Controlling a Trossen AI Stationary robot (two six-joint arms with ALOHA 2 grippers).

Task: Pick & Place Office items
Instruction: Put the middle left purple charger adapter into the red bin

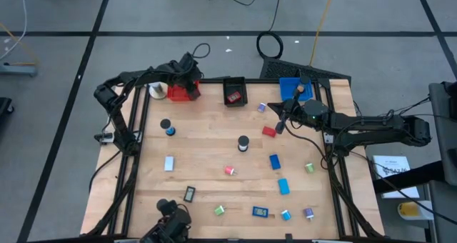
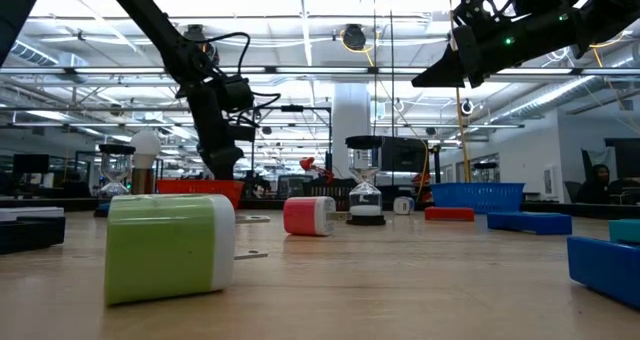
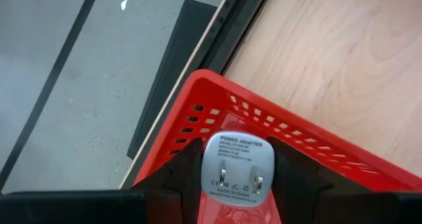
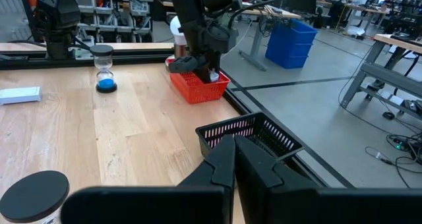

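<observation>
Directly above red bin [image 3: 217, 112]: left tool [image 3: 232, 178] clamped on white adapter [image 3: 232, 166], prongs facing up; right tool [image 4: 235, 159] closed, empty.

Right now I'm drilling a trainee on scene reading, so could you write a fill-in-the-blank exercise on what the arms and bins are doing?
1. The left end effector grips a white power ____.
2. It holds it over the ____ bin.
3. The right end effector hangs with its fingers ____.
4. The bin between the red and blue bins is ____.

Missing words: adapter; red; shut; black
</observation>
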